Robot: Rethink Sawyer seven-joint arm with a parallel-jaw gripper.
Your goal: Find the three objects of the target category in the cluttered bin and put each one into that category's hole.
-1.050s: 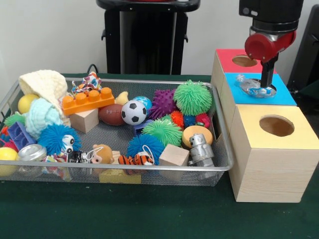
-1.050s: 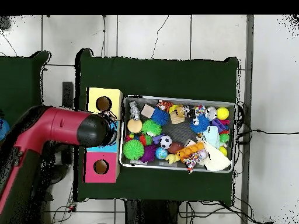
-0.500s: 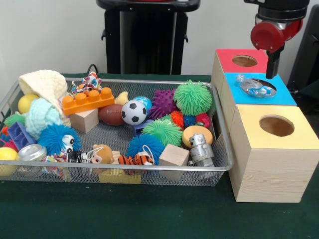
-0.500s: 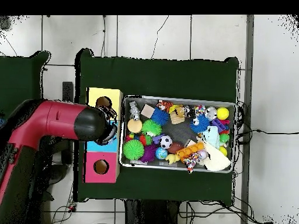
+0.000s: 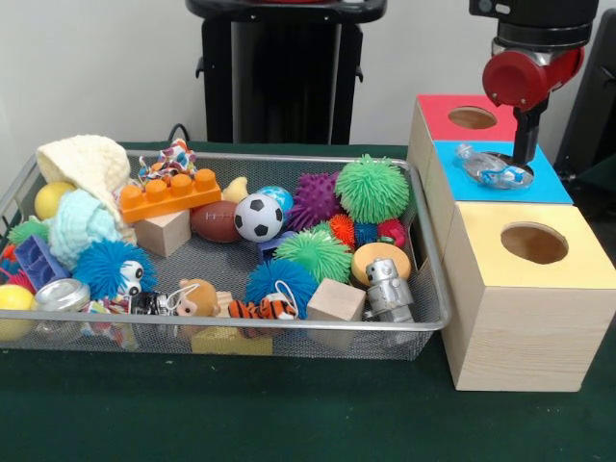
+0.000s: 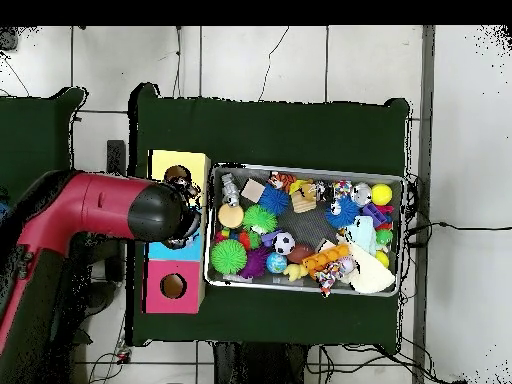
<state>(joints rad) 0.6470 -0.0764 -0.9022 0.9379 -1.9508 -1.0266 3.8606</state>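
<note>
Here the clear, crinkly plastic object (image 5: pixel 489 167), streaked with blue, lay over the blue box's hole (image 5: pixel 501 170). No writing was readable. The gripper (image 5: pixel 526 144) hung above it; its opening couldn't be judged.

The arm (image 5: pixel 532 38) is cut off by the top edge in the front view. From overhead, the blue box (image 5: pixel 500 173) is mostly covered by the arm, so its hole and the clear item (image 5: pixel 489 166) lying there are hidden. Jaw state cannot be read in either view. The bin (image 5: pixel 428 322) is clipped at the left edge in front. The toys are small overhead, but some can be identified.
</note>
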